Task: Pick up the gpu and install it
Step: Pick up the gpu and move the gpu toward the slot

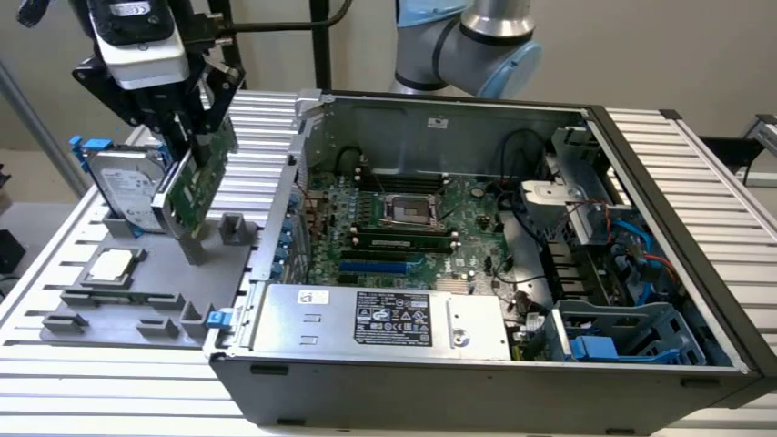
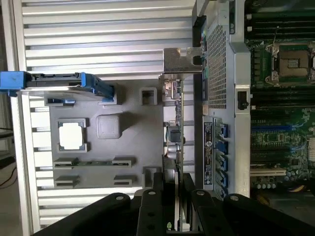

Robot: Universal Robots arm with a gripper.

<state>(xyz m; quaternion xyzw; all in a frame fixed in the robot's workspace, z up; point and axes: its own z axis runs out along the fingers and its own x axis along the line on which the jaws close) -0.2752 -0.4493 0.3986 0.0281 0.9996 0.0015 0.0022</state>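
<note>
Gripper (image 1: 185,137): closed narrowly on the upper edge of the gpu (image 1: 195,182), card pinched between the fingers (image 2: 153,204). Position in the exterior view: 10 o'clock of the open computer case (image 1: 486,382), above the grey fixture tray (image 1: 152,289).

Gpu: directly at 6 o'clock of the gripper, hanging tilted, green circuit face visible in the exterior view. Lower end at a grey post of the tray; contact there not determinable. Seen edge-on in the wrist view, with the silver end bracket (image 2: 179,61) at the end far from the fingers.

Find the hard drive (image 1: 127,187) with blue rails just at 9 o'clock of the card, standing on edge. Find the CPU (image 1: 112,266) at 7 o'clock, lying flat in the tray. Motherboard (image 1: 401,228): inside the case, well apart at 3 o'clock.
</note>
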